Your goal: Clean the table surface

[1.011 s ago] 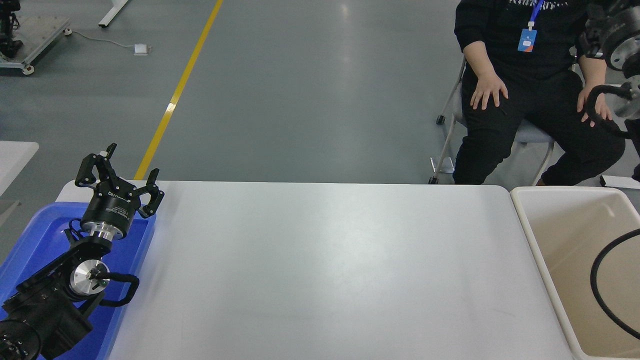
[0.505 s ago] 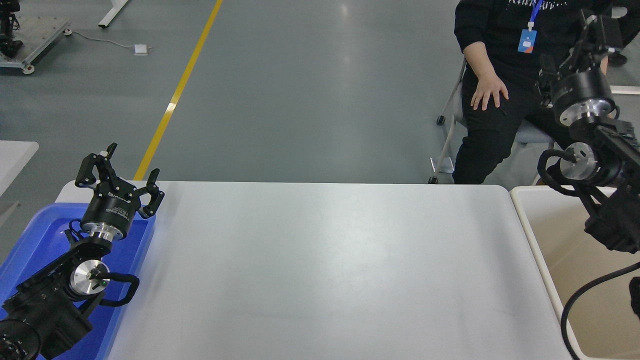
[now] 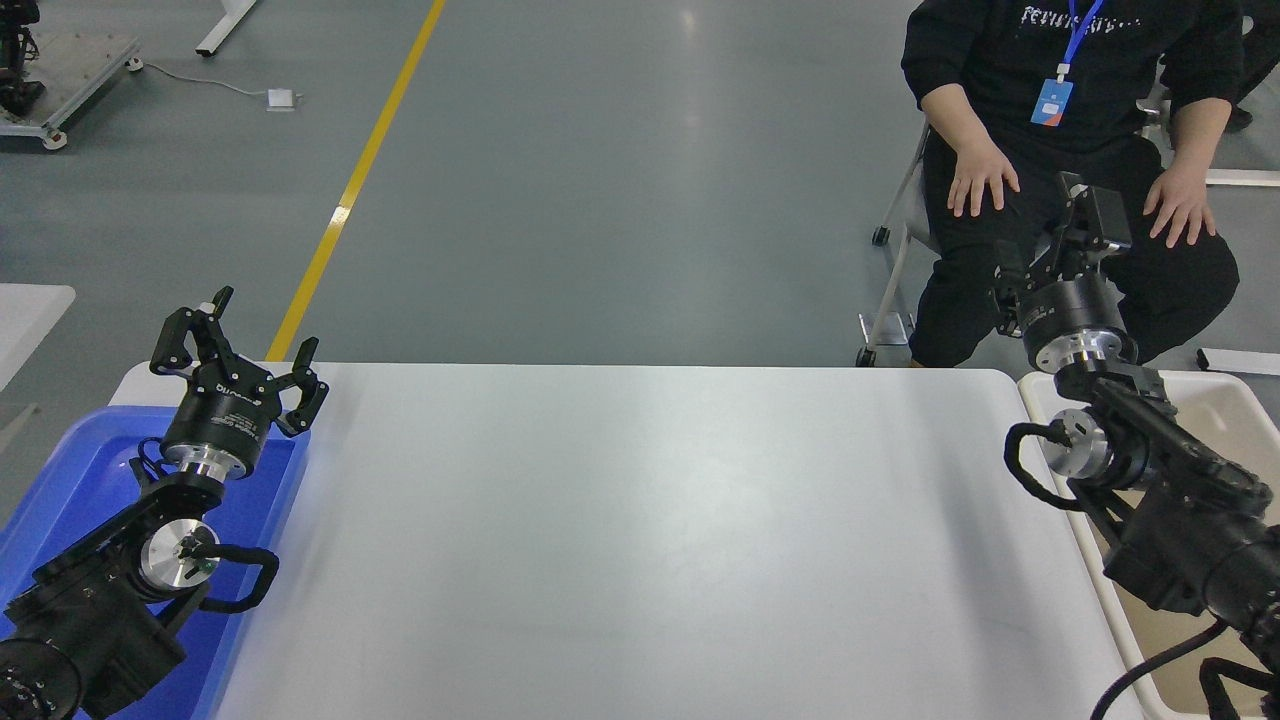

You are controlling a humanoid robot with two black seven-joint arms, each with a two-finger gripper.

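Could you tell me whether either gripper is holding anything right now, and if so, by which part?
Nothing is held. The left gripper is open and empty above the blue tray; the right gripper shows nothing in it, raised beyond the table.

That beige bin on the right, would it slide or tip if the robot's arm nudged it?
The beige bin looks like thin plastic and seems to hold nothing, so it is probably light and would likely slide. Its wide, low shape suggests it would hardly tip. The right gripper hangs above its far corner.
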